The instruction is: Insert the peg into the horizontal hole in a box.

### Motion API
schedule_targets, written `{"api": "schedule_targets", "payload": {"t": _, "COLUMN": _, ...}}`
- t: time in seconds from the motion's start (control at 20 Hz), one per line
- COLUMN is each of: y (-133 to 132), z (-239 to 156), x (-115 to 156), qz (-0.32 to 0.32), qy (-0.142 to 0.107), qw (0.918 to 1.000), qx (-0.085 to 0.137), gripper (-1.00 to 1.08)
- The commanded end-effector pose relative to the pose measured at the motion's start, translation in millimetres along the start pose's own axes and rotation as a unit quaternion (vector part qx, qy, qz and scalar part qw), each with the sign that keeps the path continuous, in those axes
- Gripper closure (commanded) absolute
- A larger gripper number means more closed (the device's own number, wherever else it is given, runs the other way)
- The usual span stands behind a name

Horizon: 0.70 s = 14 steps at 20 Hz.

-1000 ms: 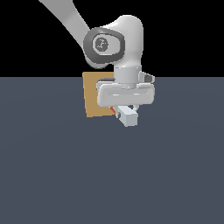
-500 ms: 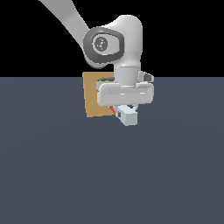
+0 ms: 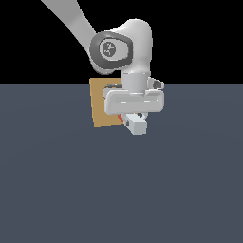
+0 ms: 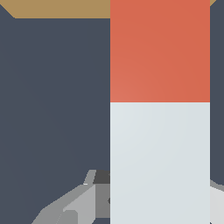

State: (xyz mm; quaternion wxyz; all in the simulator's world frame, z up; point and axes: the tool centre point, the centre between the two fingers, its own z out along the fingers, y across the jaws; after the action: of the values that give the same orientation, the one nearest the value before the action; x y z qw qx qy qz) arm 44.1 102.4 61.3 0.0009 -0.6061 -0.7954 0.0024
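Gripper clamped on the peg, its red-orange end meeting the tan box edge; open grey floor surrounds.

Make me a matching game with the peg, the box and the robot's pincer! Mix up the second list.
Things:
1. peg
2. box
3. pincer

Descriptions:
A. plain tan
B. white and grey, closed on something
C. part red-orange, part pale grey-white

Pairs: 1-C, 2-A, 3-B
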Motion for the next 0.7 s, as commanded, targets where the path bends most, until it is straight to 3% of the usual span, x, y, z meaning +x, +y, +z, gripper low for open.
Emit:
{"api": "schedule_targets", "payload": {"t": 0.0, "y": 1, "z": -3, "x": 15, "qz": -0.001, "qy": 0.0, "qw": 1.0, "qx": -0.002, "gripper": 1.08}}
{"api": "schedule_targets", "payload": {"t": 0.4, "y": 1, "z": -4, "x": 80, "qz": -0.001, "qy": 0.0, "qw": 1.0, "qx": -0.003, "gripper": 1.08}}
{"api": "schedule_targets", "payload": {"t": 0.65, "y": 2, "z": -4, "x": 101, "qz": -0.001, "qy": 0.0, "qw": 1.0, "qx": -0.004, "gripper": 1.08}}
